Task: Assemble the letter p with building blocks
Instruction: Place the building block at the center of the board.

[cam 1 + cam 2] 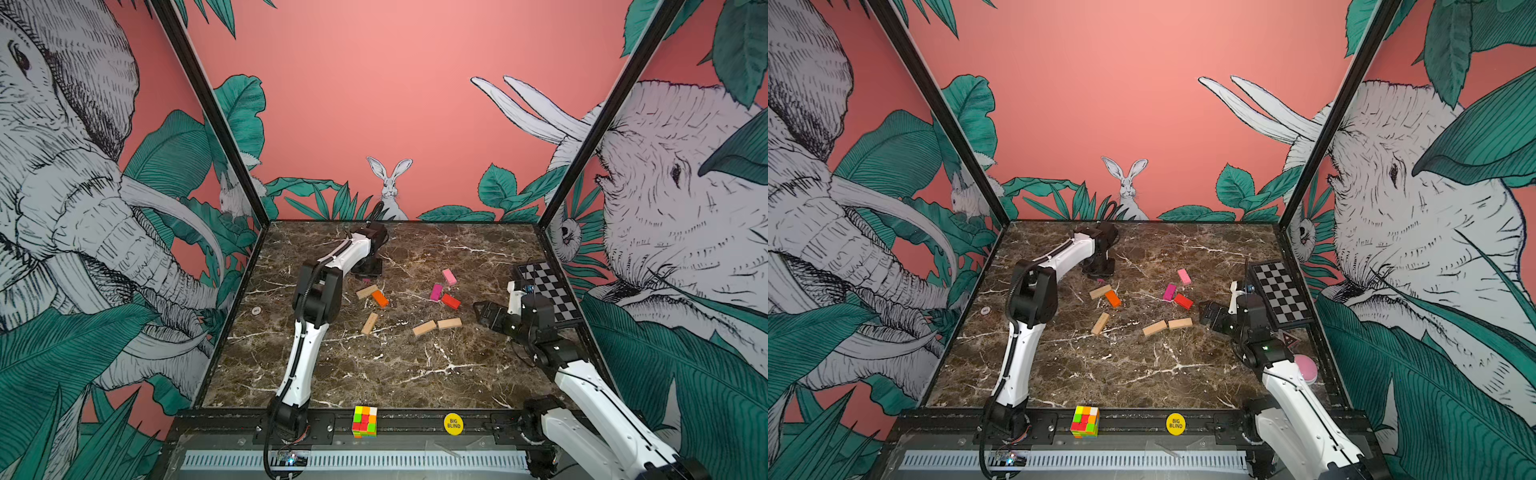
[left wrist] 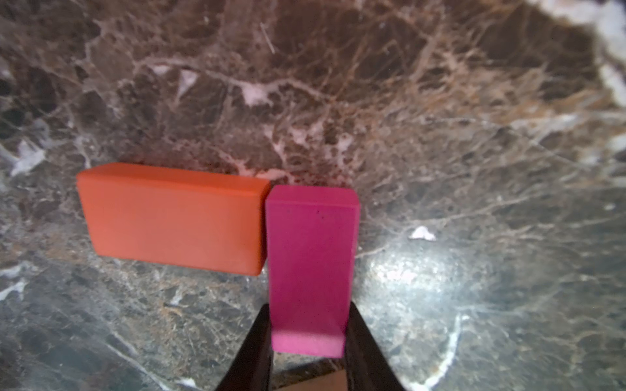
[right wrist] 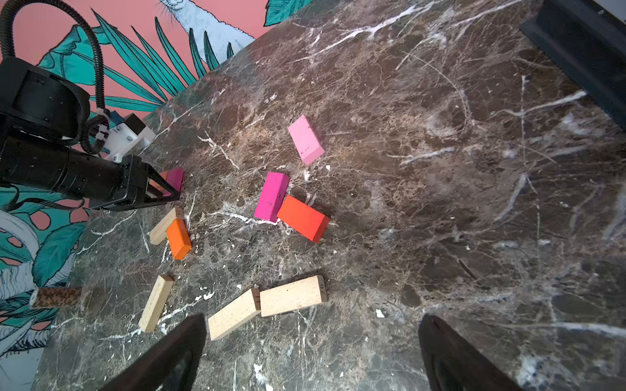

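Left jaws grip the magenta block (image 2: 311, 257), lower centre of frame, beside the orange block (image 2: 172, 216); seat it flush and square before releasing. Right jaws wide, empty.

Tan block (image 3: 293, 295): four. Orange block (image 3: 179, 238): two. Magenta block (image 3: 272, 196): two, one clamped between the left fingers (image 2: 250, 352). Red block (image 3: 303, 218): one. Pink block (image 3: 306, 138): one. Puzzle cube (image 1: 365, 422): one. Yellow disc (image 1: 453, 423): one. Checkerboard (image 1: 548, 291): one.
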You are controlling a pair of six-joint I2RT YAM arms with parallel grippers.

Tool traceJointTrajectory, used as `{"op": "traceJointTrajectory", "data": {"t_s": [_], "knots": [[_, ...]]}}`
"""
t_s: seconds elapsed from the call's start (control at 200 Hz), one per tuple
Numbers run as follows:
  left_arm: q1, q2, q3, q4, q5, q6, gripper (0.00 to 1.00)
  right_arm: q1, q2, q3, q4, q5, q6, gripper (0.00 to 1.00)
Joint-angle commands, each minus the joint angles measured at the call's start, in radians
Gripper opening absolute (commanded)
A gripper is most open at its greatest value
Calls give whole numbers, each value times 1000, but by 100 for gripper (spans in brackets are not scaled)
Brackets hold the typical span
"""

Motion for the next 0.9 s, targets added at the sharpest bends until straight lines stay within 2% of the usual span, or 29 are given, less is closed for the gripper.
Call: {"op": "traceJointTrajectory", "data": {"t_s": [0.0,0.895], "knots": [[15,4,-37,-20,-13,-13,31,6,-2,-17,35,2,-2,98],[29,13,-48,-32,-14,23,33,6,11,-17,48,-1,5,98]]}}
